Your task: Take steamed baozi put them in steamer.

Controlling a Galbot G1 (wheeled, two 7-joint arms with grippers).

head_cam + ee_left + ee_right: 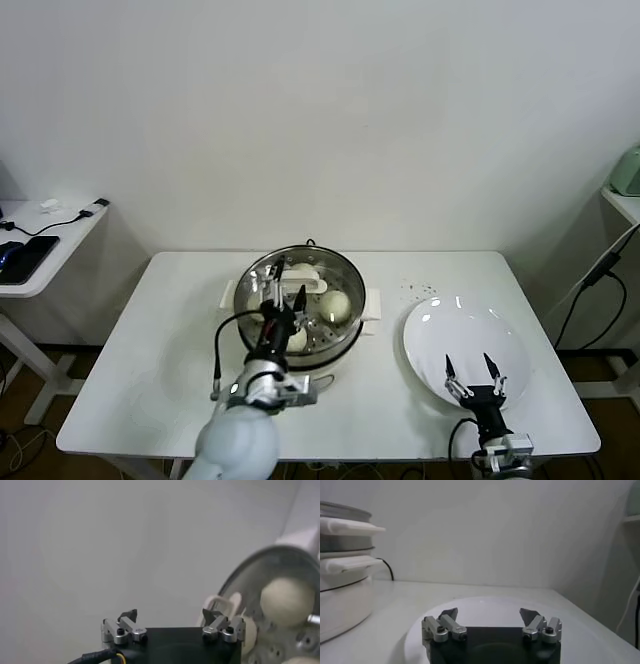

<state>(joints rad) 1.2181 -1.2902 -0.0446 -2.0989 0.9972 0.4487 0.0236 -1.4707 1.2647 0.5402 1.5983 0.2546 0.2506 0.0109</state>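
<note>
The steamer [345, 268] is a shiny steel basket on a white cooker base, mid-table. One baozi [336, 305] lies inside it at the right. Another baozi [298, 341] lies near the front, partly behind my left gripper [288, 281]. That gripper hangs open over the basket's left half, holding nothing. In the left wrist view, the left gripper [170, 615] is open beside the steamer rim [250, 565], with a baozi [285, 600] on the perforated floor and a second baozi [248, 634] close to one finger. My right gripper [471, 366] is open over the plate's near edge.
A flat white plate [470, 325] lies right of the steamer, with nothing on it; in the right wrist view the plate [485, 605] is under the right gripper [489, 614], with the cooker [340, 595] off to one side. A side table [40, 245] holds cables at far left.
</note>
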